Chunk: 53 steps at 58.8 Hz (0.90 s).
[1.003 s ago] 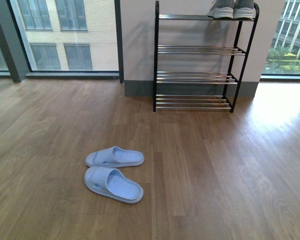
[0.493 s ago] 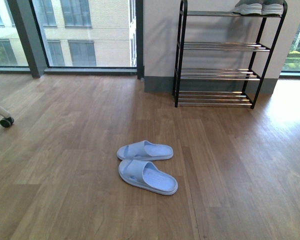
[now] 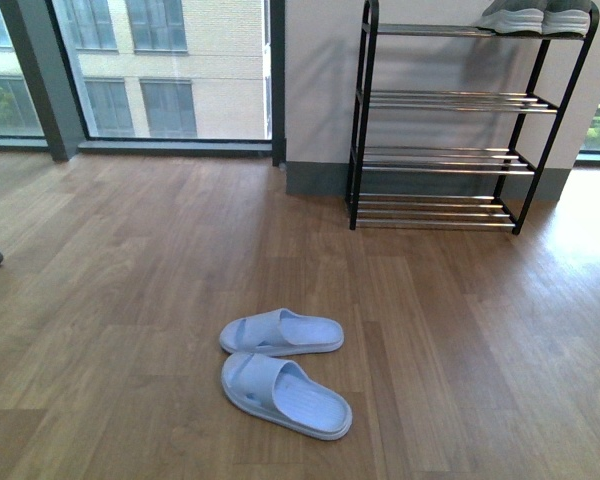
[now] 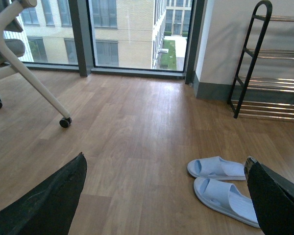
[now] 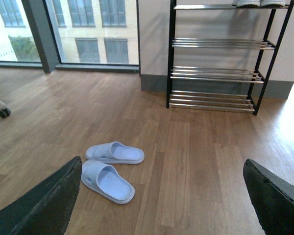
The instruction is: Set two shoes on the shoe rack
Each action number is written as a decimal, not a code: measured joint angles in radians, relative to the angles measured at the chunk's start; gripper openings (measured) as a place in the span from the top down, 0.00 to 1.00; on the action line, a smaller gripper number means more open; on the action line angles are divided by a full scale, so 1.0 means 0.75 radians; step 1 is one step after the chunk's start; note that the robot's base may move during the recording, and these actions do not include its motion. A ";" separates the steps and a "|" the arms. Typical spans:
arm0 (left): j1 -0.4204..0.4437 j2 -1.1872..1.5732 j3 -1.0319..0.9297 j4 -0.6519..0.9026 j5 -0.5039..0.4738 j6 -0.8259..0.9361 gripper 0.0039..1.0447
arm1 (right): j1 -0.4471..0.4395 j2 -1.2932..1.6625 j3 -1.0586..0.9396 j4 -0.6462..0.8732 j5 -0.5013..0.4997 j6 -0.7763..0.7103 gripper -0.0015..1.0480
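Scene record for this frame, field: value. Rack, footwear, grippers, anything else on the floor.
shoe rack: black frame, four tiers, against the wall
sneakers: grey pair, on the top tier at its right end, partly cut off by the picture edge
slippers: light blue pair, side by side on the wood floor, short of the rack
left gripper: open, holds nothing
right gripper: open, holds nothing
chair: white wheeled base, off to the left

The shoes (image 3: 536, 18) sit on the rack (image 3: 363, 120), top tier, right end; slippers (image 3: 285, 395) lie on the floor (image 3: 130, 300) before it, leftward.
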State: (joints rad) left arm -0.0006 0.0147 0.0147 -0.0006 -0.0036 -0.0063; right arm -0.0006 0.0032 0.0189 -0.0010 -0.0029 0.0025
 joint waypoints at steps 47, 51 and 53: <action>0.000 0.000 0.000 0.000 0.006 0.002 0.09 | 0.000 0.002 0.000 -0.001 0.011 0.000 0.09; 0.000 0.000 0.000 0.000 0.006 0.002 0.09 | 0.000 0.001 0.000 -0.001 0.008 0.001 0.09; 0.000 0.000 0.000 0.000 0.006 0.002 0.09 | 0.000 0.001 0.000 -0.001 0.008 0.000 0.09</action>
State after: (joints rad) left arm -0.0006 0.0147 0.0147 -0.0006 0.0010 -0.0048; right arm -0.0006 0.0040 0.0189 -0.0013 0.0032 0.0025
